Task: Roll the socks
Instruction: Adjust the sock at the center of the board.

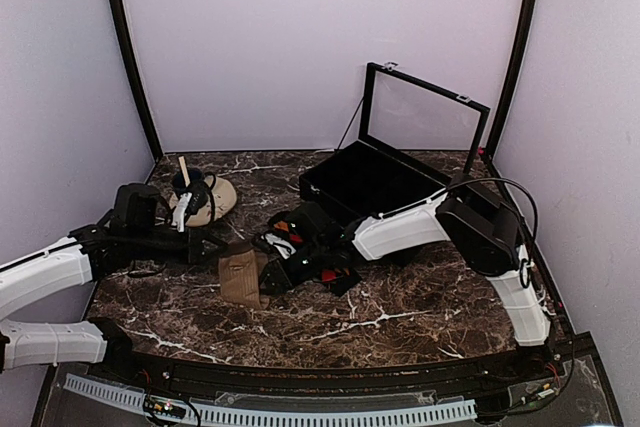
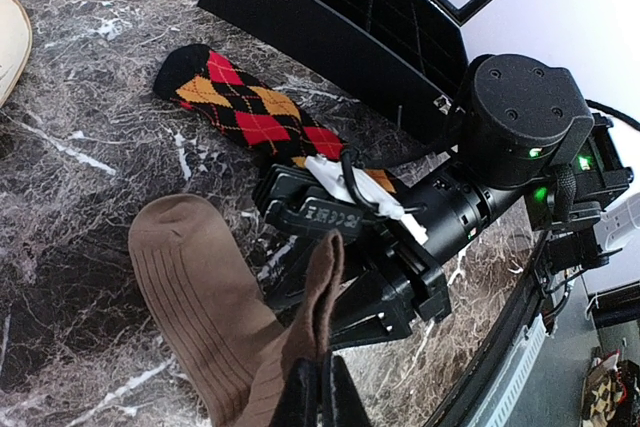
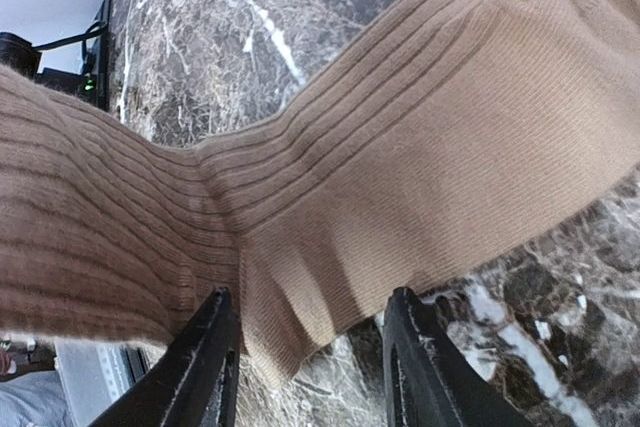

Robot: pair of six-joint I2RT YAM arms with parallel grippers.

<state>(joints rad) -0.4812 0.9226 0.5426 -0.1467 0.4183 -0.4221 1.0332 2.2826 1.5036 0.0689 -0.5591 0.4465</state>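
Fabric of the tan sock point(image 2: 200, 297) is pinched at the bottom edge of the left wrist view by the left gripper point(image 2: 320, 399), its jaws shut on a raised fold. Just beyond, the right gripper point(image 3: 310, 307) stands partly open, fingers astride the sock's edge and, as far as can be seen, not clamping it. Rolling looks barely begun: most of the sock lies flat, lower left. Next, the fold probably needs turning over onto itself, evenly. Farther up, the argyle sock point(image 2: 250, 112) lies flat before the black case point(image 2: 330, 17). Raised lettering on the right gripper is unreadable.
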